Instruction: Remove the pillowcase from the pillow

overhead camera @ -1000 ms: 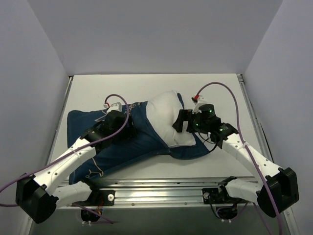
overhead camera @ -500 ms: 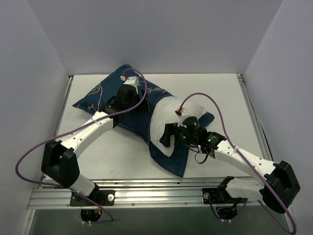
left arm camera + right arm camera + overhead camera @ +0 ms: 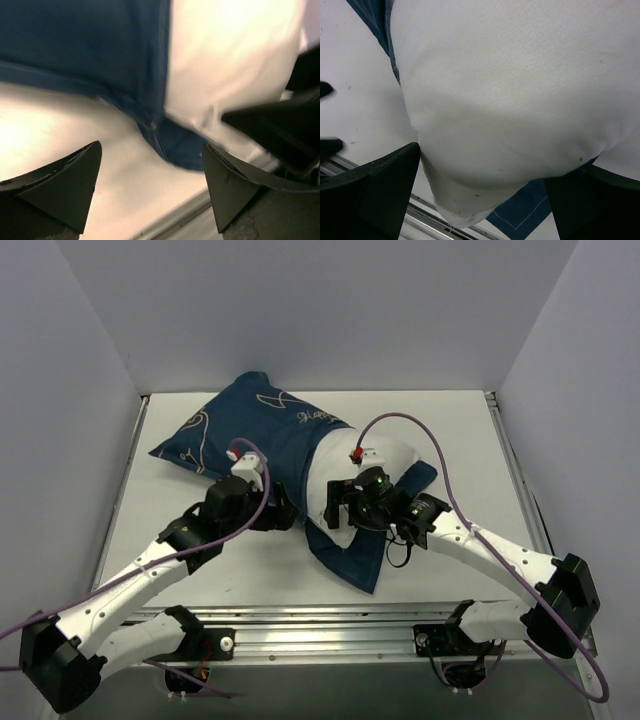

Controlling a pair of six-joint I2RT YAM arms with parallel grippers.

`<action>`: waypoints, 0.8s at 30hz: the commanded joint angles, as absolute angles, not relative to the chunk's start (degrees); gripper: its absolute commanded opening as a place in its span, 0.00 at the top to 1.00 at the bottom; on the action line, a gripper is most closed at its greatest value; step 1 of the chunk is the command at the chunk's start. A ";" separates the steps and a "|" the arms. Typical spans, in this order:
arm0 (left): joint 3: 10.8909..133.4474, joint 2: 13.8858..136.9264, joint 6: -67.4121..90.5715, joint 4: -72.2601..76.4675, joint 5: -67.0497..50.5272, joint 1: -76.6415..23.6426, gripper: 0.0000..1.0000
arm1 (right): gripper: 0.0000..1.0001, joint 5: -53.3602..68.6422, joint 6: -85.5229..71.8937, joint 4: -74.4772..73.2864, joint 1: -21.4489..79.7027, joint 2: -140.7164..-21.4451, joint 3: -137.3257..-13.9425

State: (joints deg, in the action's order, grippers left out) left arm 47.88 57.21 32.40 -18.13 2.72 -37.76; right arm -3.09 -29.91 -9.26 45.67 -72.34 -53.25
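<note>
pillowcase [image 3: 260,430] lay on table [image 3: 460,430], back-left to centre, covering pillow's left part | left gripper [image 3: 151,146] fingers apart, empty, just beside case's near edge | pillow [image 3: 510,90] right end bare, centre | right gripper [image 3: 482,165] fingers wide apart, straddling bare end

The left end effector [image 3: 151,146] is holding its two dark fingers [image 3: 55,190] wide apart at the bottom corners. Beyond them the navy pillowcase [image 3: 90,45] is draping across the upper left, its edge sagging into a rumpled fold near the middle. The white pillow [image 3: 235,55] is bulging out beside it at upper right. Pale worktop [image 3: 55,125] is showing at lower left. A black, blurred shape [image 3: 280,135] is intruding from the right.
</note>
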 commanded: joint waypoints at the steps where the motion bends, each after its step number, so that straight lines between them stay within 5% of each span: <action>1: 42.03 59.76 36.73 -12.34 -0.53 -45.67 0.11 | 0.00 -8.26 -31.46 -12.74 47.46 -72.77 -56.25; 12: 41.66 76.45 38.76 -1.50 6.58 -50.27 0.22 | 0.00 -7.30 -34.18 -9.23 49.66 -75.15 -53.88; 16: 41.57 80.50 39.37 2.45 9.05 -50.10 0.35 | 0.03 -5.81 -34.98 -7.13 50.01 -76.11 -52.39; 18: 41.49 82.60 40.16 3.34 10.10 -50.10 0.51 | 0.11 -4.75 -35.24 -6.33 50.10 -76.55 -51.34; 19: 41.48 83.23 40.25 3.95 10.72 -50.01 0.58 | 0.16 -3.35 -35.42 -5.63 50.10 -76.81 -51.07; 22: 41.84 84.29 41.13 2.74 11.86 -48.79 0.82 | 0.63 -3.07 -35.42 -6.32 50.10 -76.38 -51.06; 23: 42.01 84.11 41.57 2.12 12.13 -48.08 0.86 | 0.90 -3.42 -35.42 -6.94 50.10 -75.85 -51.24; 24: 41.84 82.81 42.27 1.67 12.48 -47.38 0.92 | 0.98 -4.04 -35.25 -7.64 50.10 -75.24 -51.41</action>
State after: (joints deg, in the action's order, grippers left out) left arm 39.62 84.29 40.47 -0.82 9.32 -49.23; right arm -4.60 -34.70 -7.53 49.56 -76.40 -51.48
